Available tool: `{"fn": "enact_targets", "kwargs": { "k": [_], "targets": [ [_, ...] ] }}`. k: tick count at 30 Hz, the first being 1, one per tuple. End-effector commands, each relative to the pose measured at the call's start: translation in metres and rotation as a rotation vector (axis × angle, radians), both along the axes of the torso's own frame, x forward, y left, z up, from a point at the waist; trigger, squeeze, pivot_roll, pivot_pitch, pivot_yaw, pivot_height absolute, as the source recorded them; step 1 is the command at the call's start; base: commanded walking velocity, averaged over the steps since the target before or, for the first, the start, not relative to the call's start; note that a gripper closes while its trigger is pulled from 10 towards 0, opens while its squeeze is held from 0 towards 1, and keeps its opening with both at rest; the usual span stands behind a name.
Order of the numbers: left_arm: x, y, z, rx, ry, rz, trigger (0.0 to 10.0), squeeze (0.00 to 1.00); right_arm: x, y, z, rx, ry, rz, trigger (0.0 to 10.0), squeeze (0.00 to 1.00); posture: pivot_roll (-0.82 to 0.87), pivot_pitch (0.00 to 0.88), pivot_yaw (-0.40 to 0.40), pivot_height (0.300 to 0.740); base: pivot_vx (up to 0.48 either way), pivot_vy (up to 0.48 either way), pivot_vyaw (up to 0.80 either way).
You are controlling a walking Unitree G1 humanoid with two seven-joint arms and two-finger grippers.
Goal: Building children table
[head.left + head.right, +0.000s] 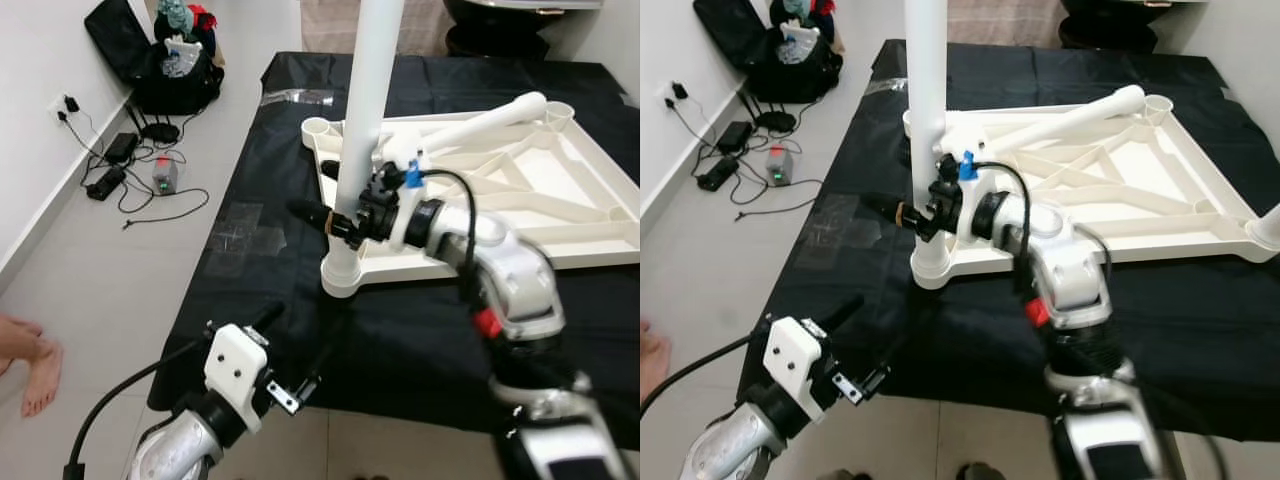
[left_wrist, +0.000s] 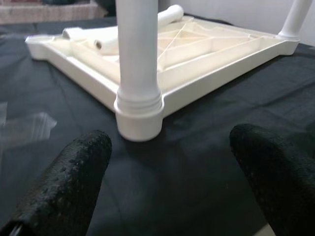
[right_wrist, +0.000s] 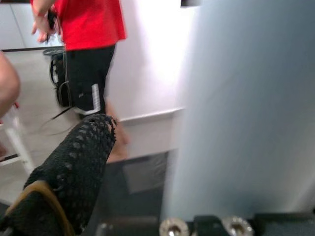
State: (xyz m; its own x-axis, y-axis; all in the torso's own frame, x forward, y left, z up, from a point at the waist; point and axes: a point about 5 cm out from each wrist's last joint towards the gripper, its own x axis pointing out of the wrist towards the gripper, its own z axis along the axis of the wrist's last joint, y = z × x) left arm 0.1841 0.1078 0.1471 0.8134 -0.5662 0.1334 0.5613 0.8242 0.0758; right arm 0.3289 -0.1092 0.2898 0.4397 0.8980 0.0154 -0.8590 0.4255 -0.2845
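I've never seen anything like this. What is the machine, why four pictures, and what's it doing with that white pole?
It is a walking humanoid robot. Two pictures come from its head cameras looking down; the other two come from cameras on its wrists. On the black cloth lies an upside-down white children's table. The right hand is open around an upright table leg standing in a corner socket. The left hand waits open, low before that corner. Another leg lies loose on the frame. A person in red stands nearby.

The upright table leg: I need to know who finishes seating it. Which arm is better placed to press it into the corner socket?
Probably the right. The right gripper is already at the upright table leg, just above the corner socket of the upturned tabletop. The left gripper hangs open, short of it, over the black cloth.
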Motion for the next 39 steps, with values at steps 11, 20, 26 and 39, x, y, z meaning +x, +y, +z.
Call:
{"fn": "enact_targets", "kwargs": {
  "k": [11, 20, 26, 39],
  "targets": [
    [-0.008, 0.002, -0.006, 0.021, 0.029, 0.003, 10.0, 0.00, 0.012, 0.008, 0.003, -0.054, 0.013, 0.168, 0.0, 0.00, 0.08, 0.160, -0.008, 0.740, 0.000, 0.000, 0.00],
    [-0.004, 0.015, 0.010, 0.015, 0.012, 0.047, 10.0, 0.00, 0.010, -0.001, -0.007, -0.080, 0.032, 0.202, 0.0, 0.00, 0.05, 0.150, 0.029, 0.740, 0.000, 0.000, 0.00],
    [0.012, 0.021, 0.022, -0.014, -0.004, 0.038, 10.0, 0.00, 0.011, -0.012, -0.014, -0.125, 0.049, 0.160, 0.0, 0.00, 0.03, 0.140, 0.039, 0.740, 0.000, 0.000, 0.00],
    [0.033, 0.030, 0.015, -0.035, 0.003, 0.118, 10.0, 0.00, -0.012, 0.021, -0.093, 0.059, 0.000, -0.809, 0.0, 0.00, 0.02, 0.081, 0.015, 0.740, 0.000, 0.000, 0.00]
  ]
}}
